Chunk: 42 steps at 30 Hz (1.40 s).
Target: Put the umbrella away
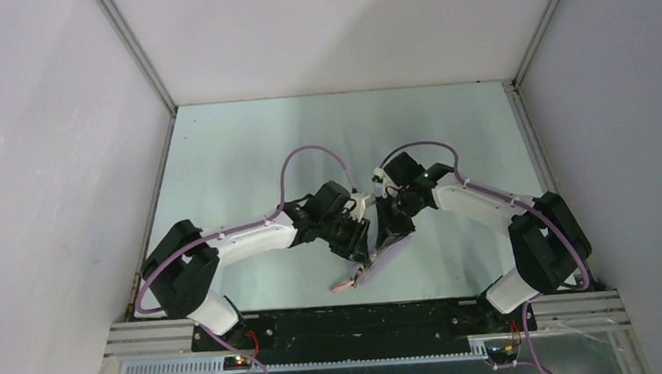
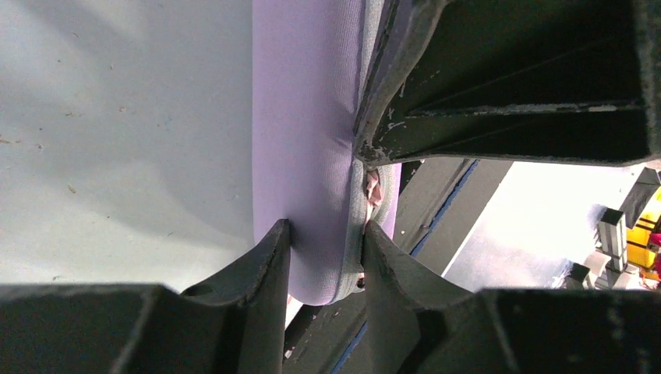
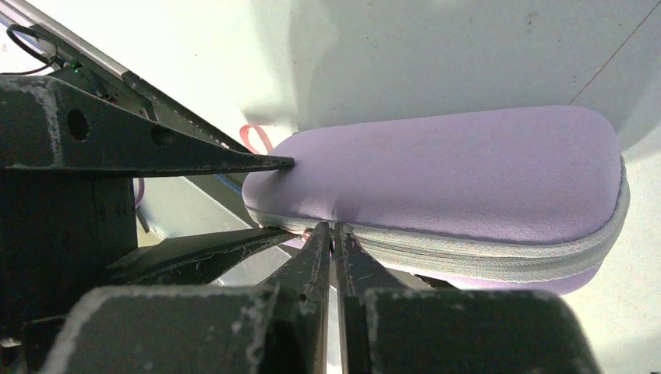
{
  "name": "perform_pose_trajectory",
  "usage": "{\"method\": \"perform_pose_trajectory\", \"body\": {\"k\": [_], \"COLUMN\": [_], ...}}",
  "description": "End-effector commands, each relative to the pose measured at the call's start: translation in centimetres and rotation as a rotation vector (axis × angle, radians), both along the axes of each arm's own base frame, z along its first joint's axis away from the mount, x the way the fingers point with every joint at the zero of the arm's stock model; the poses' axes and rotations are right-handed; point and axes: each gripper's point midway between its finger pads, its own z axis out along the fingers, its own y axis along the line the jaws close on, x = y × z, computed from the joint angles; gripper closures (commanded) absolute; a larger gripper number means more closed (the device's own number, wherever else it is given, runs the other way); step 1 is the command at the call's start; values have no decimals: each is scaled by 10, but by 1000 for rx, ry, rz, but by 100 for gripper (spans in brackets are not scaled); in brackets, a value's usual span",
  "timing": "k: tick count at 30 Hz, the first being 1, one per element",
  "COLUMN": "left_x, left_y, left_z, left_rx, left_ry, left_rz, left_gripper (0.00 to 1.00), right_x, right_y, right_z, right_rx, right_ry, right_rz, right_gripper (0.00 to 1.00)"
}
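Now, L gripper (image 2: 326, 238) clamps lilac case (image 2: 300, 132) across its width; R gripper (image 3: 334, 234), fingers nearly touching, pinches its zip seam (image 3: 483, 253).

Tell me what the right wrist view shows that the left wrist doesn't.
Right wrist only: the full length of the lilac case, a pink loop behind it. Left wrist only: the bright room beyond. Both: the grey zip band, both tools touching the case, the right tool shut at the zip.
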Motion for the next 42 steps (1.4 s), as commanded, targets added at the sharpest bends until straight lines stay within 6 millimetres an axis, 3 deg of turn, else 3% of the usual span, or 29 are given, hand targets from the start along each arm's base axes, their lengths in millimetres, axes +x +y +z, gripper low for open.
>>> {"method": "perform_pose_trajectory", "body": {"k": [1, 7, 10, 15, 19, 24, 28, 31, 37, 42], "left_x": [10, 10, 10, 10, 13, 20, 24, 28, 28, 23], "left_y": [7, 7, 6, -1, -7, -12, -12, -11, -10, -4], "left_z": [-18, -21, -18, -4, 13, 26, 33, 40, 43, 34], "left_rx": [78, 88, 86, 43, -2, -55, -114, -171, -191, -139], "left_ry": [-64, -60, -63, -60, -68, -53, -21, -10, -5, -12], "left_rz": [18, 12, 9, -5, 3, 33, 66, 92, 91, 66], "left_gripper": [77, 77, 73, 41, 34, 33, 43, 44, 42, 43], "right_x": [0, -9, -12, -12, -11, -10, -11, -12, -13, -12], "right_y": [13, 10, 10, 16, 18, 18, 18, 18, 19, 19], "right_z": [2, 3, 5, 9, 10, 10, 10, 11, 11, 10], "right_rx": [21, 15, 25, 60, 69, 70, 72, 75, 81, 75], "right_ry": [-76, -52, -43, -41, -40, -44, -40, -38, -30, -32], "right_rz": [64, 85, 93, 92, 93, 94, 97, 99, 104, 98], "right_gripper": [94, 94, 100, 100, 100, 100, 100, 100, 100, 100]}}
